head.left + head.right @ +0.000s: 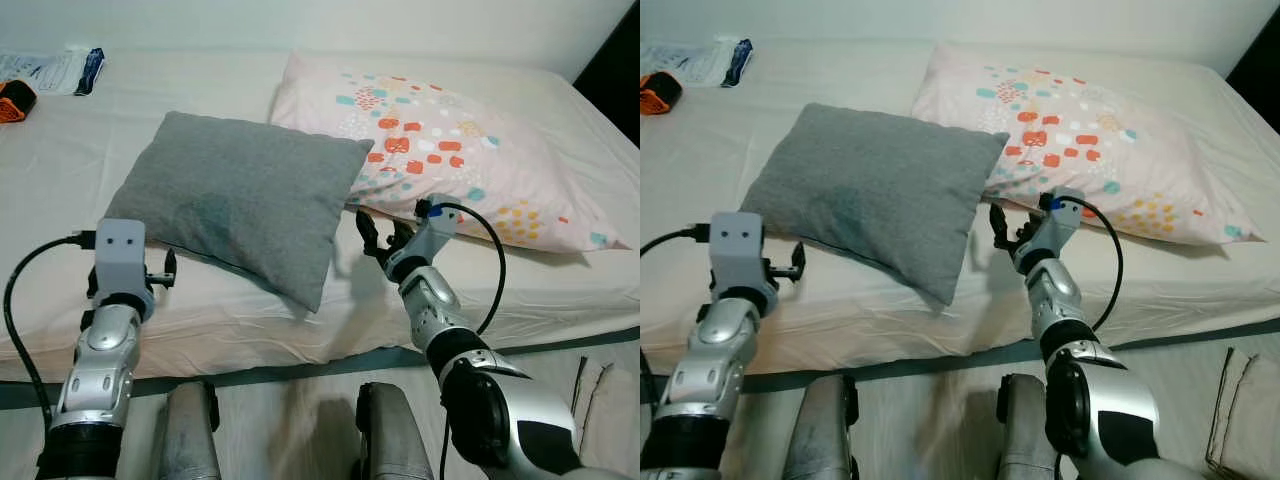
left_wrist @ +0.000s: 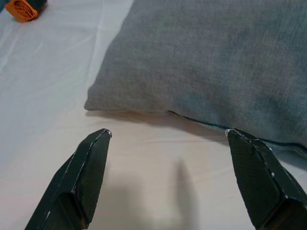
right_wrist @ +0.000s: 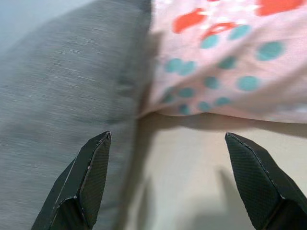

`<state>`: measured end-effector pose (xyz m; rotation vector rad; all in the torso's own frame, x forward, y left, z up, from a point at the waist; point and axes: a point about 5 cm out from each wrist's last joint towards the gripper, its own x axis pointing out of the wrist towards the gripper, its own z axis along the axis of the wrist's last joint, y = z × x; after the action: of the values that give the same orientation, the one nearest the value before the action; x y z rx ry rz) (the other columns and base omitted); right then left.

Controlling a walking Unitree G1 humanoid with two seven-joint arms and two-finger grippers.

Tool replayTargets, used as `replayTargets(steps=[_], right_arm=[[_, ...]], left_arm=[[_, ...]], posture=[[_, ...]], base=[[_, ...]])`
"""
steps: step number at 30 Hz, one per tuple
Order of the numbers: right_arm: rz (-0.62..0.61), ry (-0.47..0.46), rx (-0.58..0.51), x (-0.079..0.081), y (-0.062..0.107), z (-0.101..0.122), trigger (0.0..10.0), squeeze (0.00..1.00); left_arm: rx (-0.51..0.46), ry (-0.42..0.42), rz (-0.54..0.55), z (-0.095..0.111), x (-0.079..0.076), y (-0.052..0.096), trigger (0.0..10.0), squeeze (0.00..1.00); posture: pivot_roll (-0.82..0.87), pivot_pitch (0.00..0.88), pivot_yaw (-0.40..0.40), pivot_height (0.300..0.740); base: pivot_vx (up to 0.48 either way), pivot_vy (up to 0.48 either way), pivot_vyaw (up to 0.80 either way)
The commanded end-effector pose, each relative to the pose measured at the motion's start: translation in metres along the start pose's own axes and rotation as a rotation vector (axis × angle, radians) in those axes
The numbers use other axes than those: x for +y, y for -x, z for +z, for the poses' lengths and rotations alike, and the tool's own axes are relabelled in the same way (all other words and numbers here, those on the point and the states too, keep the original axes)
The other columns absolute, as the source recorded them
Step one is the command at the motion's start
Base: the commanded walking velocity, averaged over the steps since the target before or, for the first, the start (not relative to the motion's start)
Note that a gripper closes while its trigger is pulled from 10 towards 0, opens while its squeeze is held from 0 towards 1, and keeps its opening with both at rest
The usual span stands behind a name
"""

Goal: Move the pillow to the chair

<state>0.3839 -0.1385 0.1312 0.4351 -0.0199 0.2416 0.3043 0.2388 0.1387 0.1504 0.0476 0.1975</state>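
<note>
Head views: soft grey woven pillow (image 1: 245, 195) at frame centre on the bed (image 1: 60, 180), long axis running upper left to lower right, overlapping a dotted pink pillow (image 1: 450, 150). Left wrist view: left gripper (image 2: 168, 139) spread wide before its edge. Right wrist view: right gripper (image 3: 168, 139) wide, between both pillows.

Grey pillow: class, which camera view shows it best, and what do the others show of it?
The left eye view shows the grey pillow whole, lying on the bed and overlapping the patterned pillow. The right eye view shows much the same. The left wrist view shows one corner and edge; the right wrist view shows its side against the patterned pillow.
</note>
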Motion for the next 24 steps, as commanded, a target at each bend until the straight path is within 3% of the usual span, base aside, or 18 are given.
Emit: replayTargets(steps=[1,8,9,15,16,18,19,23,24], right_arm=[[0.012,-0.057,0.025,0.0,0.002,-0.007,10.0,1.0],[0.075,-0.067,0.015,0.008,-0.003,-0.002,10.0,0.97],[0.091,-0.069,0.03,0.012,-0.005,-0.002,10.0,0.0],[0.115,-0.04,0.075,0.018,-0.007,-0.005,10.0,0.0],[0.153,-0.016,0.113,0.028,-0.009,-0.01,10.0,0.0],[0.153,-0.016,0.113,0.028,-0.009,-0.01,10.0,0.0],[0.215,0.015,0.153,0.042,-0.011,-0.016,10.0,0.0],[0.215,0.015,0.153,0.042,-0.011,-0.016,10.0,0.0],[0.294,0.054,0.197,0.06,-0.012,-0.025,10.0,0.0]], left_arm=[[-0.018,0.02,0.003,0.002,0.007,0.005,10.0,0.0],[-0.034,0.016,0.012,0.005,0.015,0.013,10.0,0.0],[-0.029,0.003,0.018,0.004,0.019,0.019,10.0,0.0],[-0.021,-0.023,0.028,0.003,0.026,0.026,10.0,0.0],[-0.016,-0.039,0.039,0.002,0.031,0.028,10.0,0.0],[-0.016,-0.039,0.039,0.002,0.031,0.028,10.0,0.0],[-0.009,-0.049,0.053,0.002,0.038,0.031,10.0,0.0],[-0.009,-0.049,0.053,0.002,0.038,0.031,10.0,0.0],[-0.001,-0.055,0.063,0.002,0.043,0.033,10.0,0.0]], posture=[[0.25,0.24,-0.141,0.561],[0.32,0.285,-0.147,0.561],[0.35,0.284,-0.15,0.561],[0.37,0.29,-0.152,0.561],[0.39,0.294,-0.154,0.561],[0.39,0.294,-0.154,0.561],[0.39,0.295,-0.152,0.561],[0.39,0.295,-0.152,0.561],[0.39,0.295,-0.152,0.561]], base=[[0.0,0.0,0.0],[0.0,0.0,0.0],[0.0,0.0,0.0],[0.0,0.0,0.0],[0.0,0.0,0.0],[0.0,0.0,0.0],[0.0,0.0,0.0],[0.0,0.0,0.0],[0.0,0.0,0.0]])
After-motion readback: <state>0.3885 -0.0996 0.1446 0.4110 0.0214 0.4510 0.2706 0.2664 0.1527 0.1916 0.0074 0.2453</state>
